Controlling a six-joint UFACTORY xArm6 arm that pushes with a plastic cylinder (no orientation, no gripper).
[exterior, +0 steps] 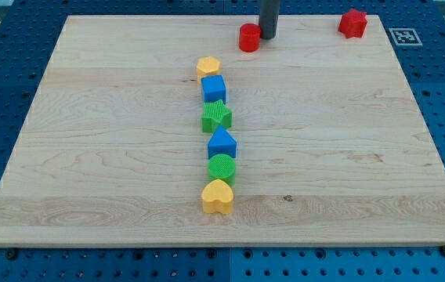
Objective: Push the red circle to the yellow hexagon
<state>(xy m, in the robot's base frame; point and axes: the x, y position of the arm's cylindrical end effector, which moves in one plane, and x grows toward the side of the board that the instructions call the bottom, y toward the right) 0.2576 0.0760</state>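
Observation:
The red circle sits near the view's top, right of centre on the wooden board. My tip stands just to the circle's right, touching or almost touching it. The yellow hexagon lies below and to the left of the circle, at the top of a column of blocks.
Below the hexagon runs a column: a blue cube, a green star, a blue triangle block, a green circle and a yellow heart. A red block sits at the top right corner.

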